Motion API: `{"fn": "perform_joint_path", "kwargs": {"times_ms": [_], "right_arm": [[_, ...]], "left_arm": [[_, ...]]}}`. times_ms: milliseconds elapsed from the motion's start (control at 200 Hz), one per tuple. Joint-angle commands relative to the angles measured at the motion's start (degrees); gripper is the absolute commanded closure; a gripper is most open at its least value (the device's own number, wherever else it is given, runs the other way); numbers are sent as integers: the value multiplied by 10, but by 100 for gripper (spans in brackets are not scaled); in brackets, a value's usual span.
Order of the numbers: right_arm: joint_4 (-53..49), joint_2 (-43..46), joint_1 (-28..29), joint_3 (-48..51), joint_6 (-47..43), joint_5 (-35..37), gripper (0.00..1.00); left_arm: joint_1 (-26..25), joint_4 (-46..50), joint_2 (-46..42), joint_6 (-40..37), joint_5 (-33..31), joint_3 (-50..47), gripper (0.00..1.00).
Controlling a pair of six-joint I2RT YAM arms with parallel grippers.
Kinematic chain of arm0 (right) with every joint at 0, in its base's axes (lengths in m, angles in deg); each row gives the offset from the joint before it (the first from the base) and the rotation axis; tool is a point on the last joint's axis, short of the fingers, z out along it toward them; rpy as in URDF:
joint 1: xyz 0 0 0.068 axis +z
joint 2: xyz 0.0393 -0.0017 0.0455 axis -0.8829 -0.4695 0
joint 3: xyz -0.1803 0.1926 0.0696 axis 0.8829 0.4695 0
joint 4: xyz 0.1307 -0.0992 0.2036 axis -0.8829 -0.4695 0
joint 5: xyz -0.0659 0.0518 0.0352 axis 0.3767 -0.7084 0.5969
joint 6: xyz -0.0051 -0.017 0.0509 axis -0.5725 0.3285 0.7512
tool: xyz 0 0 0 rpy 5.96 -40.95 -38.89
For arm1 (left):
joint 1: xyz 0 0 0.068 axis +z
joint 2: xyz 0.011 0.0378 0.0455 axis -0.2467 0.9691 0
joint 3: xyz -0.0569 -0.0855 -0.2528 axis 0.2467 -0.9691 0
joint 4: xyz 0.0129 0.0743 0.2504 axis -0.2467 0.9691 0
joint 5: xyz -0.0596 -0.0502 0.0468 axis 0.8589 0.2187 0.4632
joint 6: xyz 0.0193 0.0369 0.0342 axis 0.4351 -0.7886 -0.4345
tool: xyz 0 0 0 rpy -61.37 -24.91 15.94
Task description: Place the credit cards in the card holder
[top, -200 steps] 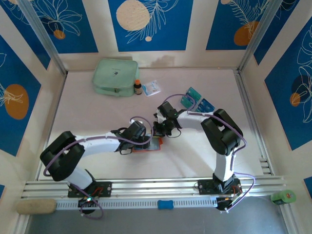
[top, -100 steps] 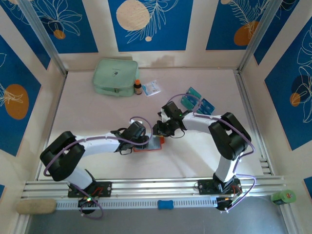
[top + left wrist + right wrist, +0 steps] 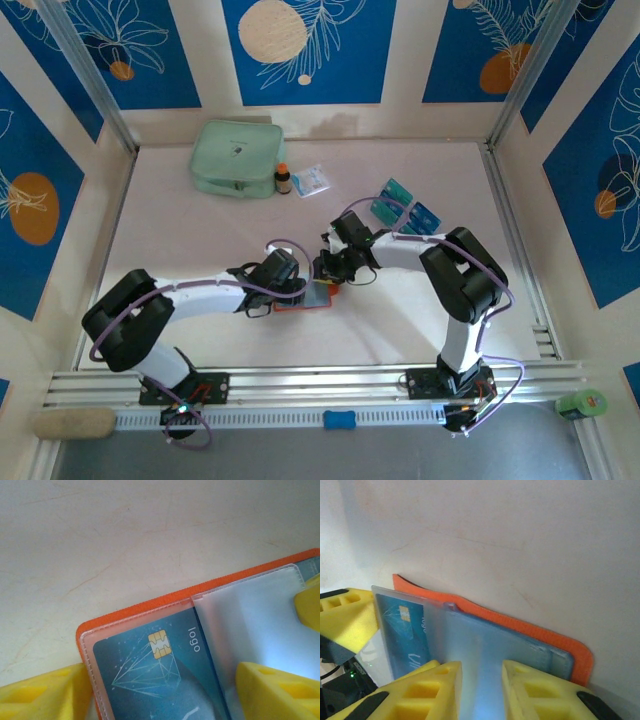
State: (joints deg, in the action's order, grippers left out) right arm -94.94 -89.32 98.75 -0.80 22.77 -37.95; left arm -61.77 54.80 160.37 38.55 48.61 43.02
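Lying open at mid-frame on the bench [image 3: 180, 240], the orange wallet [image 3: 300, 303] already pockets one teal card [image 3: 135, 670]; left pincer [image 3: 160, 680] spread wide astride it; right pincer [image 3: 481, 667] slightly parted, pinching nothing; loose cards [image 3: 388, 197] sit upper right (thin, stiff, slick; probably best pinched by an edge).

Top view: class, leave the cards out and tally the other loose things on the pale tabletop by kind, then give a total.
Pouch, mint green: 1
Bottle, small and brown: 1
Packet, white and blue: 1
Wallet, orange, lying open: 1
Total: 4
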Motion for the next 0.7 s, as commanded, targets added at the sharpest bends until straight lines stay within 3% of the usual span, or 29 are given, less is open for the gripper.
{"fn": "perform_joint_path", "kwargs": {"times_ms": [0, 335, 695], "right_arm": [[-8, -3, 5, -12, 5, -34, 73], [-26, 25, 19, -30, 18, -41, 72], [-49, 15, 60, -60, 52, -10, 46]], "left_arm": [[3, 10, -10, -1, 9, -11, 20], [4, 28, -74, -1, -6, -12, 10], [28, 70, -220, 12, -40, -62, 5]]}}
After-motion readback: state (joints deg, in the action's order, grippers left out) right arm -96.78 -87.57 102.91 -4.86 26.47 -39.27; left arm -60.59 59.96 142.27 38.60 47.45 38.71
